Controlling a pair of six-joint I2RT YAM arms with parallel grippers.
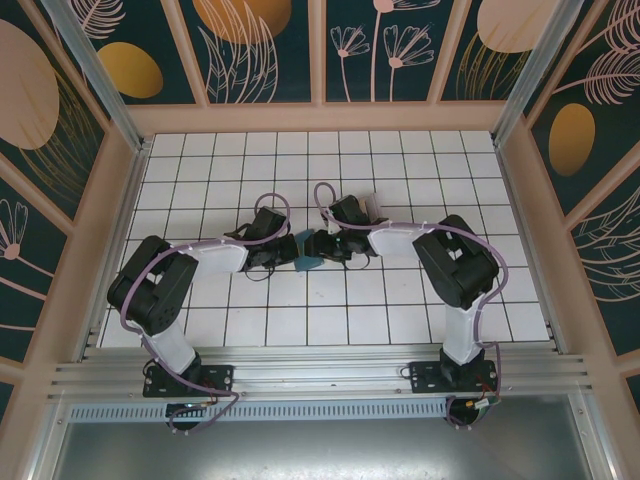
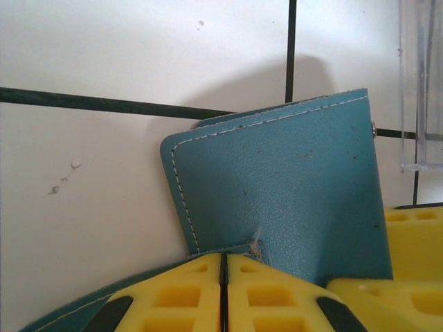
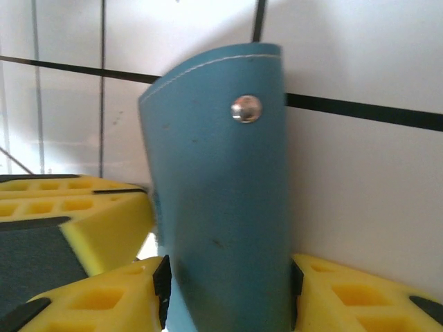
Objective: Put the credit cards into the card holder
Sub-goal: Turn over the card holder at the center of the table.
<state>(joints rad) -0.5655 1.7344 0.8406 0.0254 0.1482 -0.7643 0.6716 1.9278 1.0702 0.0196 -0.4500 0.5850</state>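
Note:
The teal card holder [image 1: 307, 256] is held off the tiles between both grippers at the table's middle. My left gripper [image 1: 295, 250] is shut, its yellow fingers [image 2: 180, 290] pressed together on the edge of one flap, where the leather puckers. The other flap of the card holder [image 2: 291, 180] rises beyond them. My right gripper [image 1: 324, 245] is closing on the card holder [image 3: 221, 200] across its width, with a finger on each side, below a metal snap [image 3: 246, 108]. The credit cards are out of view.
A clear plastic box [image 2: 421, 83] stands on the white tiles just past the wallet, behind the right gripper [image 1: 366, 208]. Wooden walls [image 1: 320, 117] ring the tiled floor. Both arms reach inward from the near rail.

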